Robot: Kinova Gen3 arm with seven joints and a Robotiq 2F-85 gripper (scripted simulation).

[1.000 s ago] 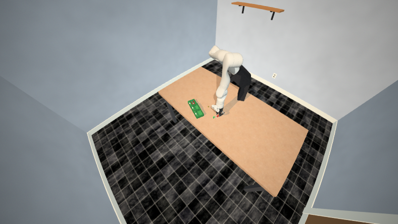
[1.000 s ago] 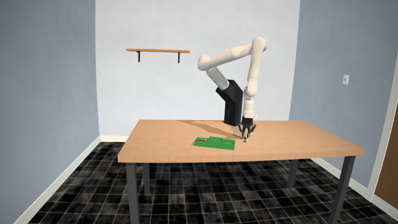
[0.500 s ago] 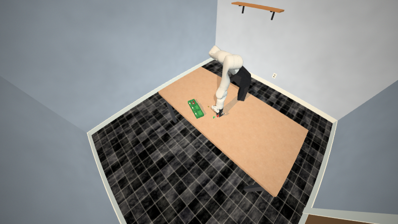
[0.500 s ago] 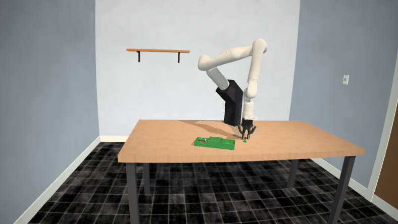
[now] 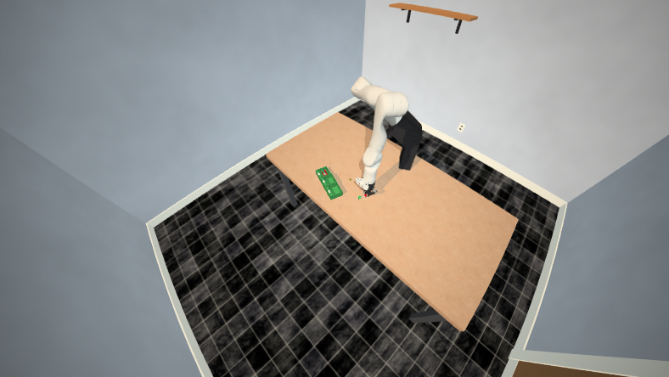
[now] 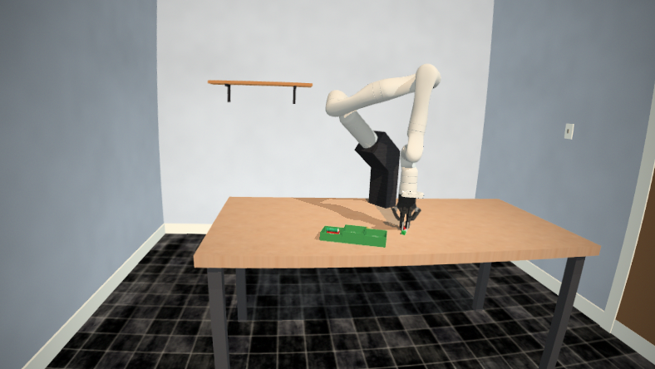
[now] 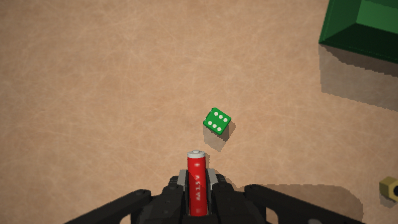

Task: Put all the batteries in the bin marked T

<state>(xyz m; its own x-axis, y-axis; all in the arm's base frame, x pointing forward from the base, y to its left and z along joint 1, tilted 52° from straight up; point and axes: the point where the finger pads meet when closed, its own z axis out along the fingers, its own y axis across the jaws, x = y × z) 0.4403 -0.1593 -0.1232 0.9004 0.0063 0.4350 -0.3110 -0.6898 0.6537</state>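
The gripper [image 7: 197,192] is down at the table [image 7: 100,100], fingers pinched tight on the red battery [image 7: 196,180], which lies lengthwise between them with its cap poking forward. Just ahead sits a green die [image 7: 217,121]. The green bin [image 7: 362,27] stands off to the upper right, a small nut [image 7: 389,188] at the right edge
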